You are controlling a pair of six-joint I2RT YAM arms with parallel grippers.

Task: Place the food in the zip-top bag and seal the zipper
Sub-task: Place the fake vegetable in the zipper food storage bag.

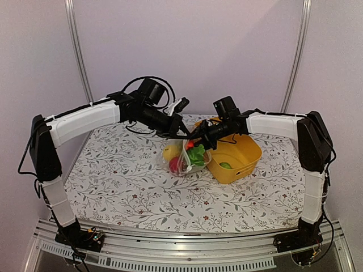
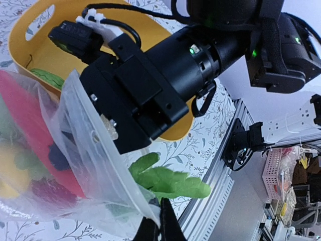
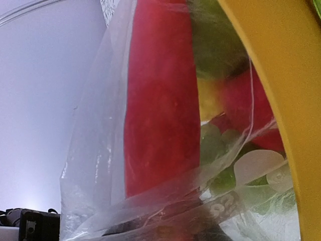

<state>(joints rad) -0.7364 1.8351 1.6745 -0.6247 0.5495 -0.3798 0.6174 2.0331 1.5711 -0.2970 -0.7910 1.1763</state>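
**While both arms meet at the bag's mouth**

As far as I can see from the left wrist view, the left gripper (image 2: 156, 224) is clenched on the edge of the zip-top bag (image 1: 182, 161). The bag rests on the floral table (image 1: 125, 181), just beside the yellow tub (image 1: 249, 153). The right gripper (image 1: 196, 138) sits at the bag's mouth with film draped over its tips (gripping or not, I cannot tell). A lemon (image 1: 170, 152), a red apple (image 1: 174, 165) and a long red piece (image 3: 160, 100) lie inside.

The right wrist view was blurred; the zip-top bag (image 3: 90, 150) overran its edges. The left gripper (image 2: 159, 223), cut off below, seemingly pinched its corner.
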